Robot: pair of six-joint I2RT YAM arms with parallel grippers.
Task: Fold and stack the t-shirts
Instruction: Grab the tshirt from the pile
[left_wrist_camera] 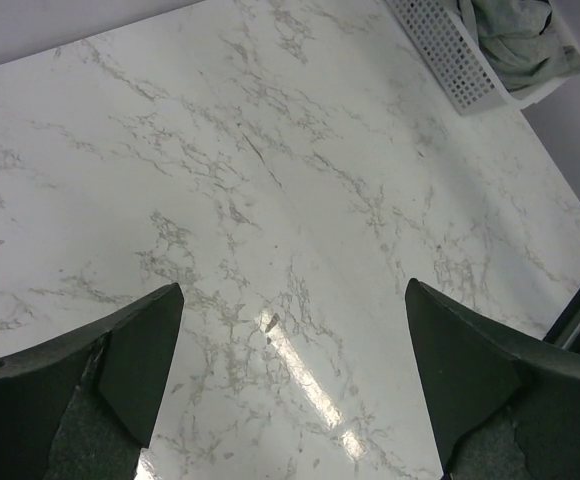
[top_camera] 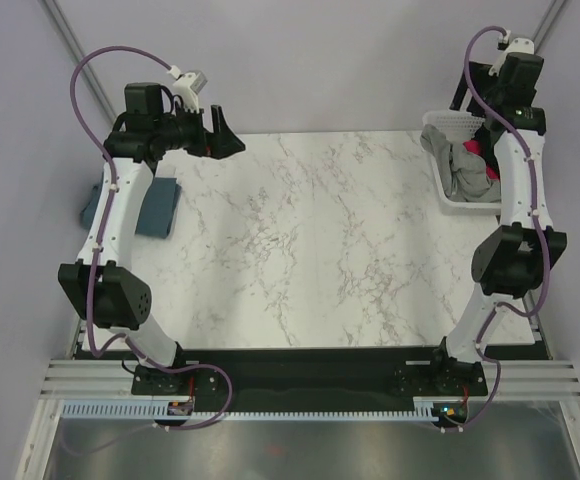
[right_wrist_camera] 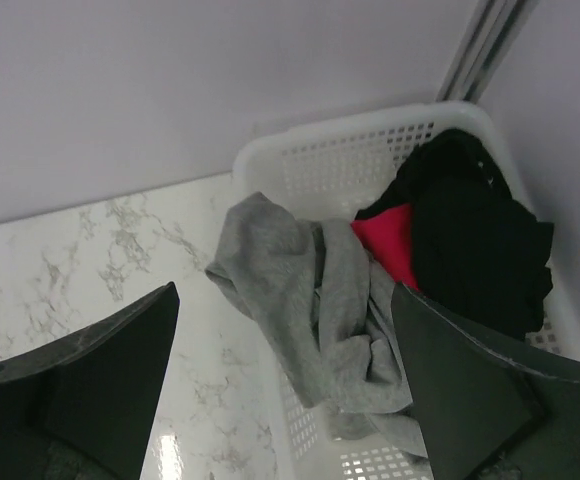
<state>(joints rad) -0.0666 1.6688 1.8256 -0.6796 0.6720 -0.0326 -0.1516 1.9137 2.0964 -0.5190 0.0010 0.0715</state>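
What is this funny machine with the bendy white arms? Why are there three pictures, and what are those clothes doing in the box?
It is a robot with two white arms fixed to a white marble-patterned table. One picture looks down from above. The other two come from little cameras on each wrist, so the dark shapes at the bottom are that arm's own fingers. The left hand is open over bare table, holding nothing. The right hand is open above a white plastic basket, also holding nothing. In the basket lie a crumpled grey cloth t-shirt, a black t-shirt and a pink one. A folded teal-blue t-shirt lies at the table's left edge.
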